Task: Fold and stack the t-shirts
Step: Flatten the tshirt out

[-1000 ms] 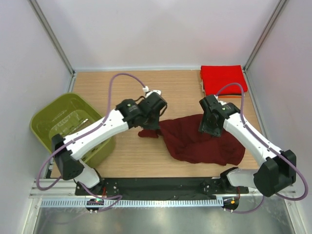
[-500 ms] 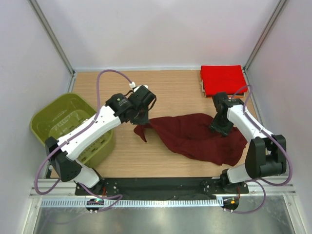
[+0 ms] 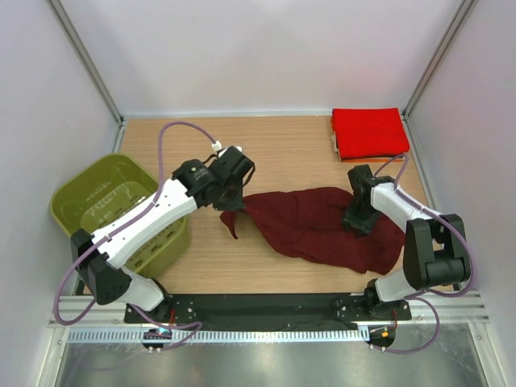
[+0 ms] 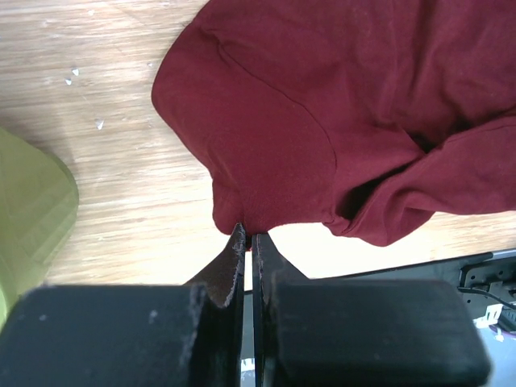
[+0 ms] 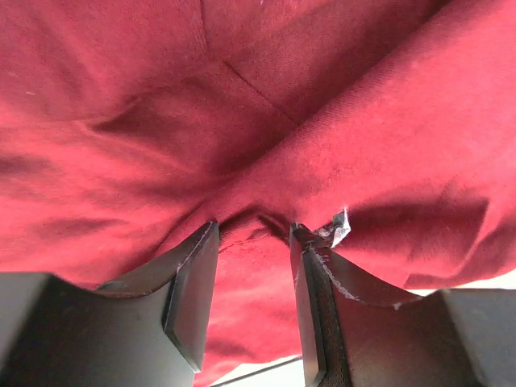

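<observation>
Wood tabletop (image 3: 282, 145): maroon t-shirt (image 3: 314, 226) crumpled at centre. L gripper (image 4: 248, 235) pinching its edge; R gripper (image 5: 254, 238) jaws part-spread astride fold. Close R firmly, then pull apart evenly to flatten

The left arm (image 3: 141, 222) and right arm (image 3: 395, 199) wear white shells over black joints, purple cables (image 3: 185, 124) looping alongside; black fingers (image 4: 230, 270).

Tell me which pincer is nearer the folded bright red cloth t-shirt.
Right. The right pincer is on the dark maroon cloth t-shirt, just in front of the folded bright red cloth t-shirt; the left pincer pinches the maroon edge far leftward.
</observation>
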